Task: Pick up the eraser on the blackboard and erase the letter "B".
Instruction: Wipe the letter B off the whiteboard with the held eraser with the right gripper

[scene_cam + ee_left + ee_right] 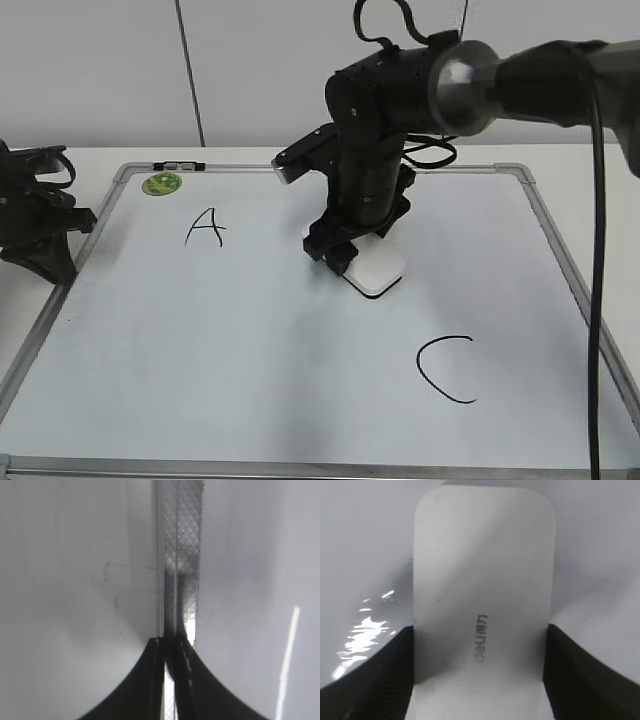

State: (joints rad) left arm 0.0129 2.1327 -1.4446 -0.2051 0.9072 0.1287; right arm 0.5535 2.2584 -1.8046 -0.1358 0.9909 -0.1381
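Note:
The white eraser lies flat on the blackboard near its middle. My right gripper reaches down onto it from the right. In the right wrist view the eraser fills the space between the two dark fingers, which press against both of its long sides, so the right gripper is shut on the eraser. The letter "B" is hidden or out of view; the arm and eraser cover the board's middle. My left gripper is shut and empty over the board's silver frame.
A black "A" is at the upper left of the board and a black "C" at the lower right. A green round magnet sits in the far left corner. The left arm rests by the board's left edge.

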